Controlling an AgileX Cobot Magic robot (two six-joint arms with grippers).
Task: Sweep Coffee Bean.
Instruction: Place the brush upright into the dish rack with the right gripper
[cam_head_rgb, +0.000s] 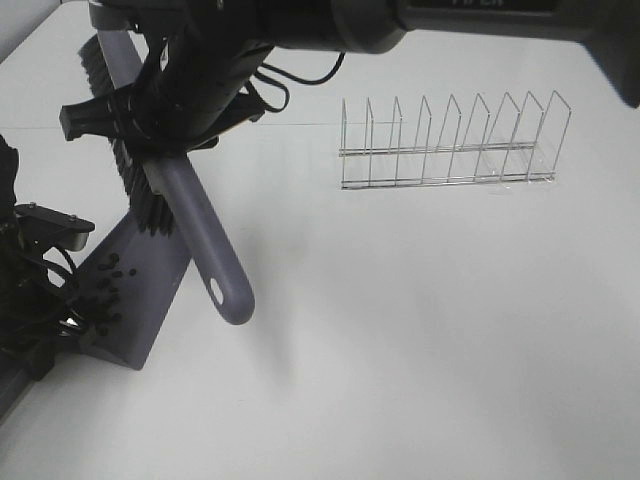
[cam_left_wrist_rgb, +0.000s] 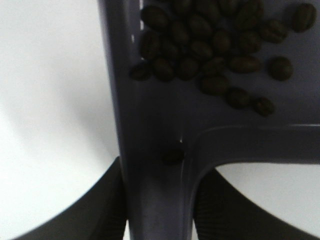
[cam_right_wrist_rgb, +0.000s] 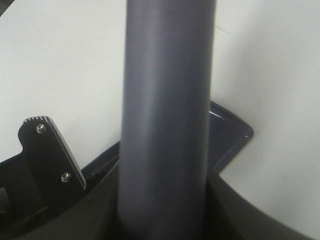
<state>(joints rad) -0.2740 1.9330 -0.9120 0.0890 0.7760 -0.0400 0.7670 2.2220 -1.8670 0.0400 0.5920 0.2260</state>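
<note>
Working over a white table (cam_head_rgb: 420, 330), well apart from a wire rack (cam_head_rgb: 450, 150) off to one side of the right claw (cam_right_wrist_rgb: 165, 210). Clamping the dustpan (cam_head_rgb: 140, 290) by its handle in the closed left claw (cam_left_wrist_rgb: 160, 217), and gripping the brush (cam_head_rgb: 205, 255) by its grey handle in the closed right claw, bristles near the pan's end farthest from the left claw. Carrying the beans (cam_left_wrist_rgb: 210, 45) inside the pan, clustering just ahead of the left claw, one lying apart at the handle's root.
</note>
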